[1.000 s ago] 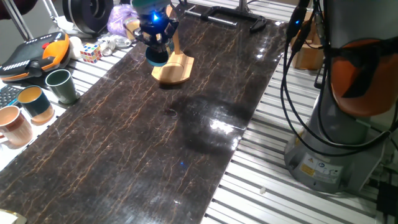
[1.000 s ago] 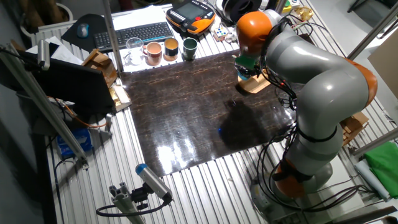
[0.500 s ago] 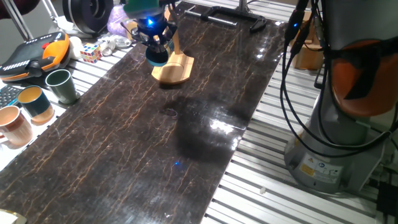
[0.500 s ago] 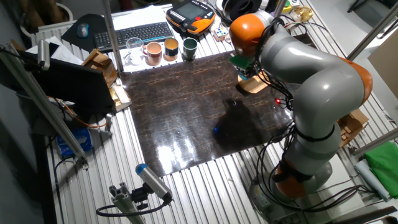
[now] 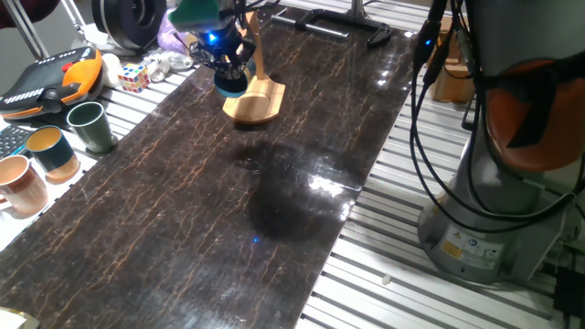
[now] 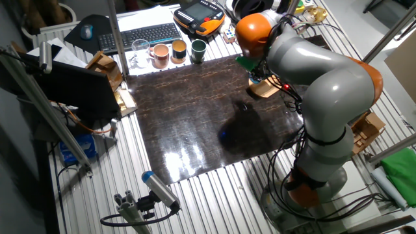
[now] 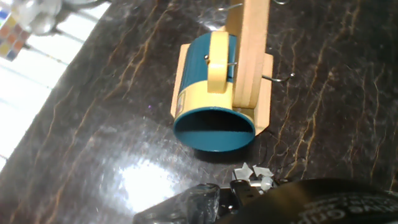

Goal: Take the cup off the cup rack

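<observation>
The cup (image 7: 208, 93) is dark teal-blue with a tan handle and tan band. It hangs on its side from a peg of the cup rack (image 7: 250, 59), mouth toward the hand camera. In one fixed view the cup (image 5: 230, 84) hangs beside the wooden post, above the rack's base (image 5: 259, 102). My gripper (image 5: 225, 64) hovers just above and left of the cup, not touching it. In the hand view the dark fingers (image 7: 183, 205) show apart at the bottom edge, with nothing between them. In the other fixed view my arm hides most of the cup; only a bit of its blue shows by the rack's base (image 6: 268, 89).
Off the dark table's left edge stand a dark green mug (image 5: 90, 126), a teal mug with tan inside (image 5: 53, 152) and a pinkish mug (image 5: 20, 185). A puzzle cube (image 5: 132, 78) and an orange pendant (image 5: 55, 78) lie behind them. The robot base (image 5: 494, 183) stands right.
My hand has shifted slightly left and turned over the rack. The cup hangs on its peg as before.
</observation>
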